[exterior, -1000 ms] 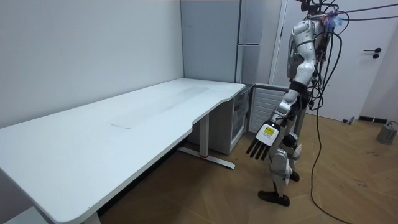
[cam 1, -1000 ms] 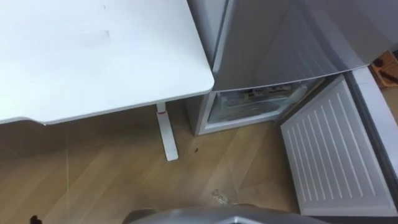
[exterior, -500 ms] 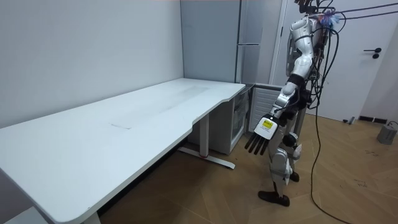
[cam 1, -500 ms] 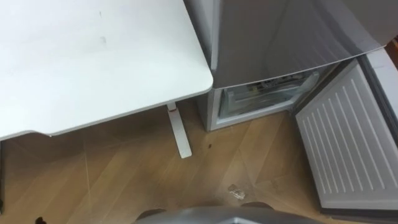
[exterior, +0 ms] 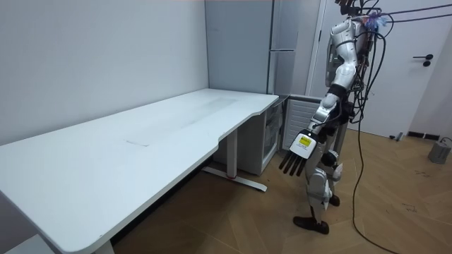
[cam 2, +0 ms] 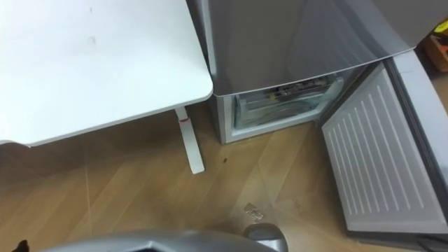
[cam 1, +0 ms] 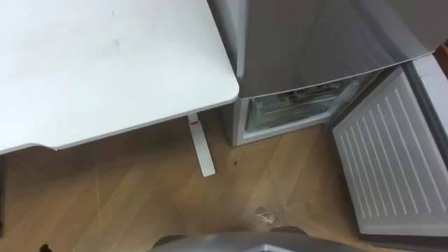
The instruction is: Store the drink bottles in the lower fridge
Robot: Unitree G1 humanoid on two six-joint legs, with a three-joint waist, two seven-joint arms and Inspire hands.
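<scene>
Drinks: can't tell where they are. Prob. bottles or cans, so stiff, smooth, some weight w/ liquid, may slip; best wrap fingers round mid-body, keep upright. Left hand (exterior: 300, 149) hangs empty by thigh, fingers straight, pointing down, arm a bit fwd. Lower fridge (cam 1: 297, 108) stands open ahead, door (cam 1: 392, 168) swung right, table (cam 1: 105, 63) just beside.

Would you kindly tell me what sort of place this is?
Likely a plain office or lab room: a large white desk, a grey fridge with its lower door open, wooden floor.
</scene>
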